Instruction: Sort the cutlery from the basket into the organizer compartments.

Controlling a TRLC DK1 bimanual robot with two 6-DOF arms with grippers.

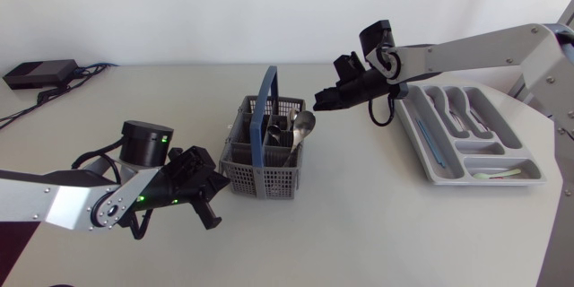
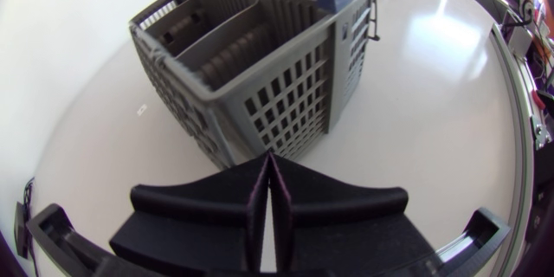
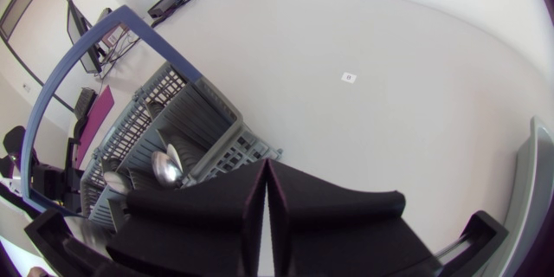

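Left of the grey plastic organizer tray [image 1: 414,134], where few pieces lay sorted, the grey slotted blue-handled basket [image 1: 260,179] held unsorted metal spoons [image 1: 303,126], while the left gripper [image 1: 215,184] and right gripper [image 1: 319,103] were both pinched closed, empty.

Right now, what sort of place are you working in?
Probably a lab test bench, not a kitchen: a plain white table holding a grey slotted plastic cutlery basket with a blue handle, a grey plastic organizer tray and a cabled black box.

Left gripper [image 2: 270,173] sits at seven o'clock, fingers pressed together; right gripper [image 3: 265,182], likewise closed, hangs at one o'clock.
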